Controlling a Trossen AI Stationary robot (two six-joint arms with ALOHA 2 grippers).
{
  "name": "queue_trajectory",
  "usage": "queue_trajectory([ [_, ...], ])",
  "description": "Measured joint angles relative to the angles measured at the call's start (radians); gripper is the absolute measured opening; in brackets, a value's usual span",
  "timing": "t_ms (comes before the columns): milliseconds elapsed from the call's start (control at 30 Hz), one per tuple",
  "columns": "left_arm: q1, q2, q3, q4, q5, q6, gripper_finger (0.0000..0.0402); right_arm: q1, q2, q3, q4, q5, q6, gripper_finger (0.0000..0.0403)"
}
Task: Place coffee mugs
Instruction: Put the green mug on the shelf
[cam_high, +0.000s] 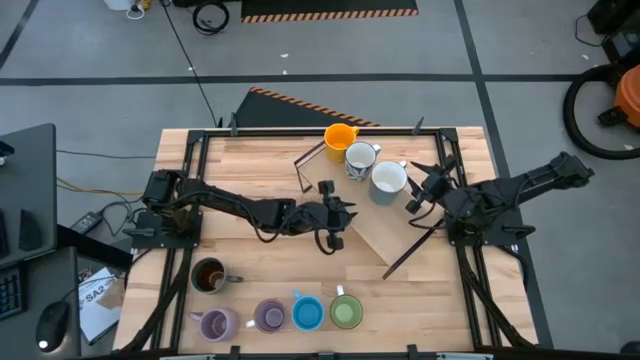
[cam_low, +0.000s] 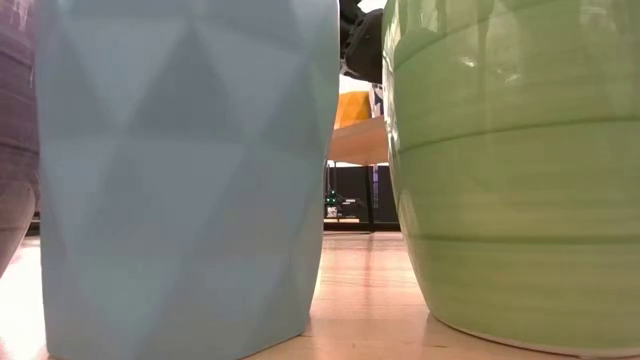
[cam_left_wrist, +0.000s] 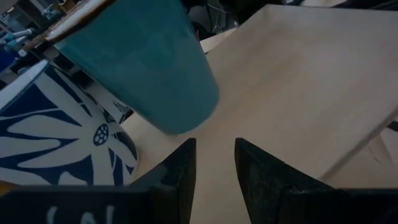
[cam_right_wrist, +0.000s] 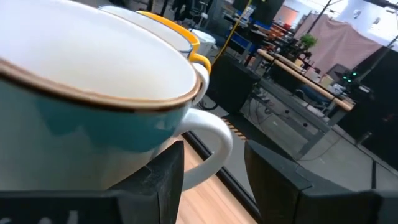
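Three mugs stand at the table's far middle: an orange one (cam_high: 340, 137), a white one with a blue pattern (cam_high: 360, 160) and a teal one with a white inside (cam_high: 388, 180), which is on a slanted wooden board (cam_high: 375, 235). My right gripper (cam_high: 414, 194) is open at the teal mug's (cam_right_wrist: 93, 93) right side, its fingers standing on either side of the handle (cam_right_wrist: 214, 134). My left gripper (cam_high: 334, 214) is open over the board, to the near left of the teal mug (cam_left_wrist: 149, 68) and on the near side of the patterned mug (cam_left_wrist: 56, 137). Dark brown (cam_high: 208, 277), purple (cam_high: 215, 323), purple (cam_high: 270, 316), blue (cam_high: 307, 313) and green (cam_high: 346, 312) mugs stand along the near edge. My right gripper comes level at the teal mug's handle (cam_right_wrist: 217, 146) from the table's right. The handle loop lies in the gap between the open fingers (cam_right_wrist: 165, 177); I cannot tell whether either finger touches it. The mug stands upright on the board.
The blue mug (cam_low: 180, 170) and green mug (cam_low: 510, 170) fill the low view. A black frame rail (cam_high: 300, 165) runs along the board's far-left side. Bare wood (cam_high: 270, 260) lies between the board and the near row of mugs.
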Motion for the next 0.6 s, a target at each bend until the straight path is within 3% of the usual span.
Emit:
queue_trajectory([
  [367, -0.012, -0.001, 0.0, -0.017, 0.0, -0.032, 0.0116, 0.07, -0.063, 0.029, -0.096, -0.005, 0.104, 0.0174],
  [600, -0.029, -0.051, 0.0, -0.068, 0.004, -0.06, 0.0116, 0.101, -0.066, 0.123, -0.293, -0.027, 0.248, 0.0174],
])
